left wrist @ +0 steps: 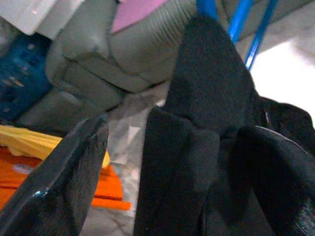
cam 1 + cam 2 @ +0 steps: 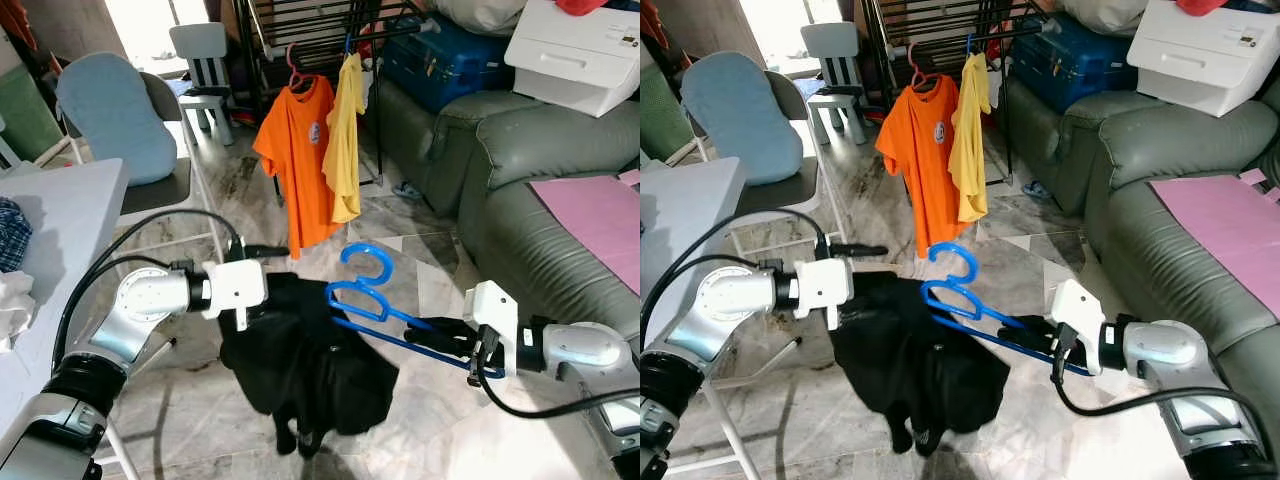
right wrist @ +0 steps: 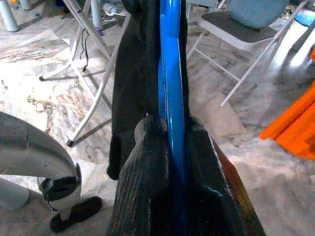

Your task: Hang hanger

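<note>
Right end effector (image 2: pixel 445 338) clamped on the upper sloping arm of a blue hanger (image 2: pixel 362 297), fingers pressed together on either side of the plastic, as seen close up in the right wrist view (image 3: pixel 171 88). Hanger held out low in front of the body, above the marble floor (image 2: pixel 420 250), tilted with its hook pointing up and away toward the drying rack (image 2: pixel 320 30). Black garment (image 2: pixel 305 365) draped partly over the hanger's far end and sagging down between the two arms. Left end effector (image 2: pixel 268 252) at the garment's upper edge, fingers apart, one finger (image 1: pixel 64 182) clear of the cloth and the other buried in black folds (image 1: pixel 206 147); cannot tell how firmly the cloth is caught. Beyond, an orange shirt (image 2: pixel 295 160) on a pink hanger and a yellow shirt (image 2: pixel 343 135) just beside it, both hung from the rack. Grey sofa (image 2: pixel 520 190) along the right with a pink sheet (image 2: pixel 595 220) on its seat, a blue suitcase (image 2: pixel 450 60) and a white box (image 2: pixel 580 50) behind. Folding chair with a light blue cushion (image 2: pixel 120 115) to the left, next to a white surface (image 2: pixel 50 240) carrying crumpled cloth.
</note>
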{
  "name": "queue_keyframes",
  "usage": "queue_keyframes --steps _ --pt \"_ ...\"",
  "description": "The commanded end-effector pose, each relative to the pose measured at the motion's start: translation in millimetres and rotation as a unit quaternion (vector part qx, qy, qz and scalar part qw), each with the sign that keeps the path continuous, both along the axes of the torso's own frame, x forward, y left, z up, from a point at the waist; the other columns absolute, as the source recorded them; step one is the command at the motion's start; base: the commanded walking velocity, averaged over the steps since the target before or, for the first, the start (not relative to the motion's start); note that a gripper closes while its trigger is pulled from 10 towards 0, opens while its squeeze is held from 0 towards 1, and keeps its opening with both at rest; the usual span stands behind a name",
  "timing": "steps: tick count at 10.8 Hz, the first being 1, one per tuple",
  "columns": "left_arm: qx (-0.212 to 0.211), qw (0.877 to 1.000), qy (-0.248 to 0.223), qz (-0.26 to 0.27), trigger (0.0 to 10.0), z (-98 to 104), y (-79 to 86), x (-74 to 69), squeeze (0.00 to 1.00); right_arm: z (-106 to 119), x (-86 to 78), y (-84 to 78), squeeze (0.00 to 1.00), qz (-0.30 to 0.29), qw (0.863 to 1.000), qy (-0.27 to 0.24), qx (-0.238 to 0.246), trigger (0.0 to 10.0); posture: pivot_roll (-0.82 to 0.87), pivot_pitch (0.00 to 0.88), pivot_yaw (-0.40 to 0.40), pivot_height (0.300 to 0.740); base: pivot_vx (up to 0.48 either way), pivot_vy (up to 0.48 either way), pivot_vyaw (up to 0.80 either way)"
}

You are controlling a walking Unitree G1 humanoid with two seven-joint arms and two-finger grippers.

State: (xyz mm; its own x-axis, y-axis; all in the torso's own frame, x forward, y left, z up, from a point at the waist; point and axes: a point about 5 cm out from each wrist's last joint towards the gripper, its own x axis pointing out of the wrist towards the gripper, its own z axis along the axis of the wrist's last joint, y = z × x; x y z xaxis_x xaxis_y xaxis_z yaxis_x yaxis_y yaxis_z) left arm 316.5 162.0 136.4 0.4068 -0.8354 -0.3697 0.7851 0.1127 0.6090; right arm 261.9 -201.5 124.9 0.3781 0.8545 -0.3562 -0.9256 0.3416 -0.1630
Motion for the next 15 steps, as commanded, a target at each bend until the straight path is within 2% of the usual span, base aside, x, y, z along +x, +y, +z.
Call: queue_keyframes --steps 1,2,3,4,6,10,15 --pt "0.025 1.000 0.012 -0.014 10.0 -3 0.6 0.4 0.00 13 -0.8 9.7 0.00 0.040 0.999 -0.035 0.000 10.0 -0.14 0.000 0.085 0.740 0.000 0.000 0.00" --pt "0.028 0.999 0.038 -0.019 9.1 -6 0.9 0.9 0.00 15 -1.2 11.9 0.00 0.049 0.998 -0.041 -0.003 10.0 -0.14 0.000 0.085 0.740 0.000 0.000 0.00" --pt "0.034 0.998 0.048 -0.018 0.0 -8 1.9 2.4 0.00 16 -2.4 13.2 0.00 0.058 0.997 -0.045 -0.009 10.0 -0.14 0.000 0.089 0.740 0.000 0.000 0.00" --pt "0.036 0.997 0.067 -0.013 0.0 -12 3.8 4.4 0.00 17 -4.1 14.2 0.00 0.069 0.996 -0.052 -0.021 10.0 -0.15 0.000 0.094 0.740 0.000 0.000 0.00" --pt "0.049 0.996 0.072 -0.012 0.0 -13 5.4 7.3 0.00 17 -3.5 13.3 0.00 0.071 0.995 -0.063 -0.034 10.0 -0.15 0.000 0.096 0.740 0.000 0.000 0.00" --pt "0.091 0.986 0.135 -0.017 0.0 -18 16.1 8.9 0.00 15 -2.1 13.7 0.00 0.068 0.994 -0.072 -0.042 10.0 -0.15 0.000 0.102 0.740 0.000 0.000 0.00" --pt "0.100 0.980 0.167 -0.029 0.0 -19 14.8 10.1 0.00 11 -1.5 15.1 0.00 0.070 0.993 -0.079 -0.051 10.0 -0.15 0.000 0.101 0.740 0.000 0.000 0.00"
